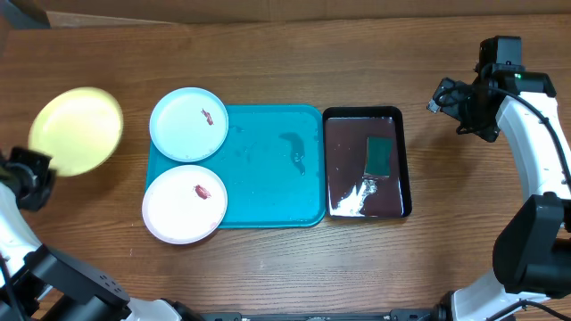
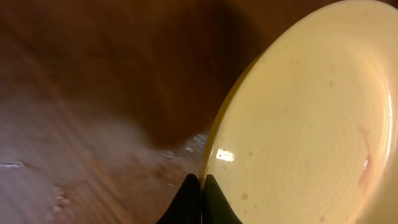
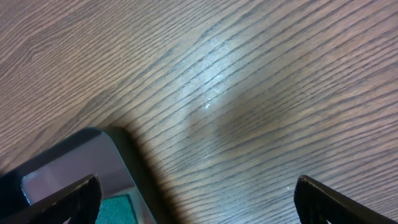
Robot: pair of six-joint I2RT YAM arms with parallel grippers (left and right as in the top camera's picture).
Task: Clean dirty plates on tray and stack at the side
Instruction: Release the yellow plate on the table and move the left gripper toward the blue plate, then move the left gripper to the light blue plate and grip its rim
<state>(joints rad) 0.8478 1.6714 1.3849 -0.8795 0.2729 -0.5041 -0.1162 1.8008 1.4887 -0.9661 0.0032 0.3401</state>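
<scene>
Brown wood-grain tabletop (image 1: 294, 276) lies under the round pale-yellow plate (image 1: 76, 131), jutting toward one o'clock from the left claw (image 2: 201, 190) clenched on its rim.

Left wrist view: yellow plate (image 2: 311, 112) is cut off by the top, right and bottom edges. The desk (image 2: 74, 93) behind it is blurred. Only the tips of the left fingers (image 2: 185, 200) are shown, at the bottom edge.
Right wrist view: right fingers (image 3: 68, 196) are clipped to two tips in the lower corners. The black tray (image 3: 74, 155) is cropped to one corner, the sponge (image 3: 115, 210) to a green sliver.
Overhead: plate rim is partly covered by the left fingers. A pale patch in the black tray is glare. Dark marks (image 1: 299, 153) on the turquoise tray (image 1: 268, 192) cannot be resolved.
</scene>
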